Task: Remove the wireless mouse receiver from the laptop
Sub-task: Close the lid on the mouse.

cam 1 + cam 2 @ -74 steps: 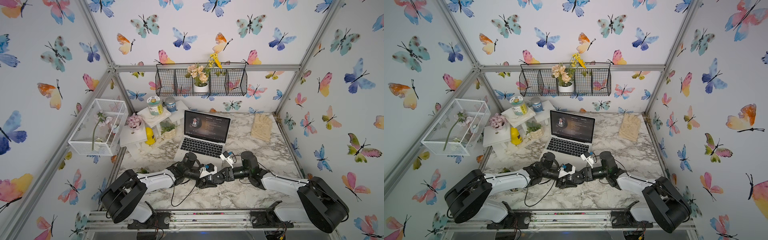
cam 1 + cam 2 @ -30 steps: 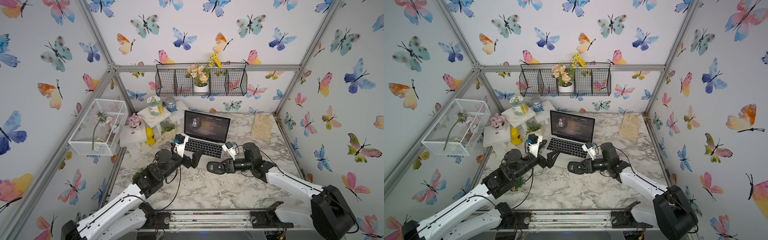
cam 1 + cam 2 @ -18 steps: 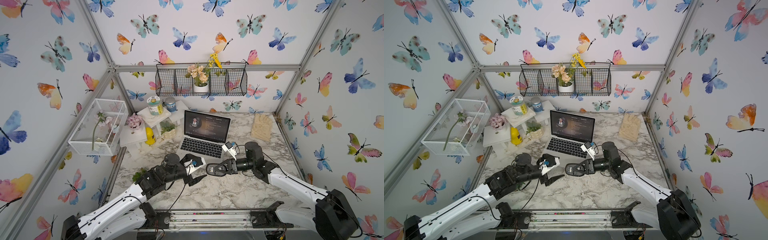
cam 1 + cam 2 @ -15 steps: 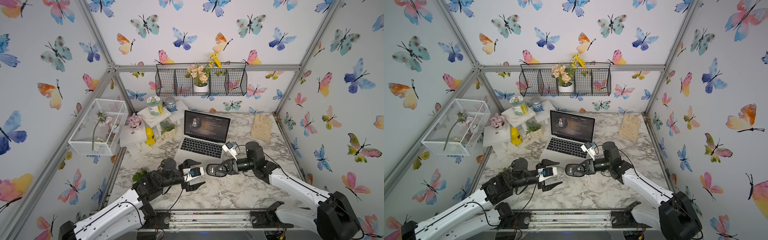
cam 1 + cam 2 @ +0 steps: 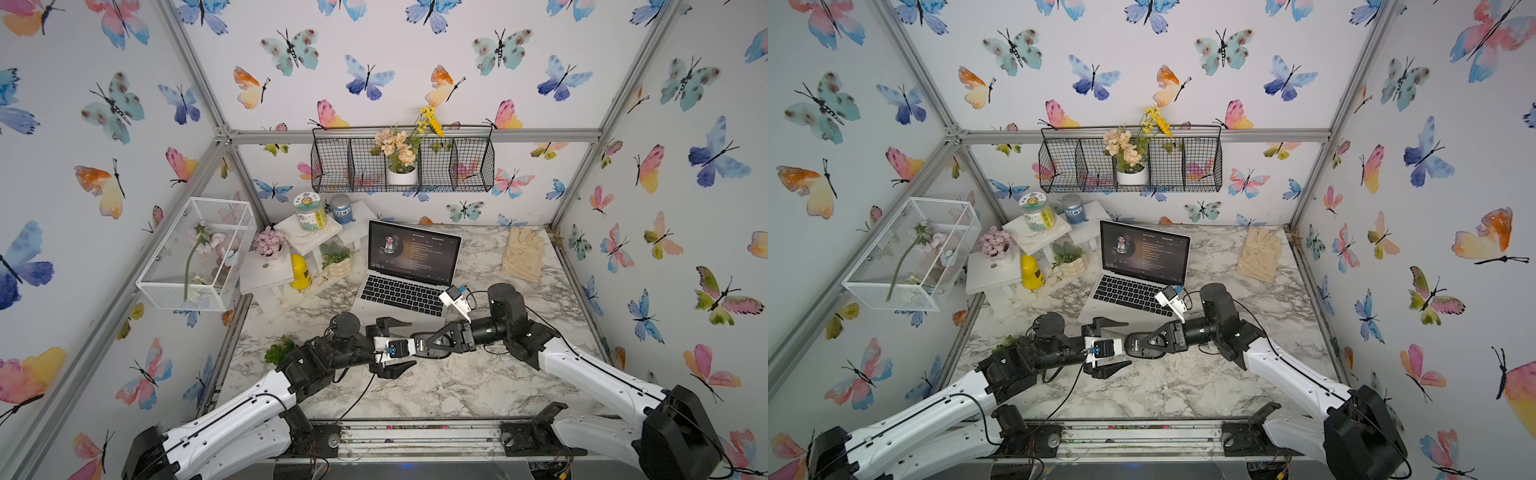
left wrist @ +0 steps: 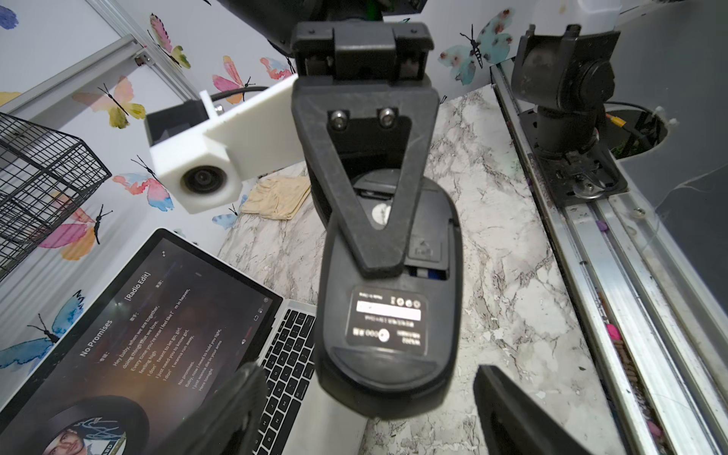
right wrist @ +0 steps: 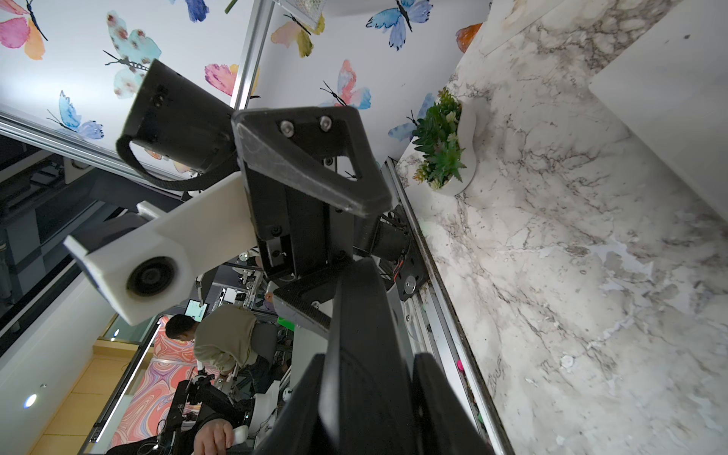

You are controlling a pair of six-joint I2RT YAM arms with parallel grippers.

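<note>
Mouse pinched in mid-air, receiver unseen
In both top views the right gripper (image 5: 1148, 340) clamps the mouse (image 5: 1136, 351) over the table (image 5: 1163, 386) before the laptop (image 5: 1129, 293); the left gripper (image 5: 1126, 344) faces it, jaws wide and empty, and the receiver is too small to find at the laptop. The left wrist view shows the mouse's underside and a slot (image 6: 427, 272) with something blue, perhaps the receiver, I cannot tell. The right wrist view shows a thin edge grip: a bump from the left could twist the mouse loose
</note>
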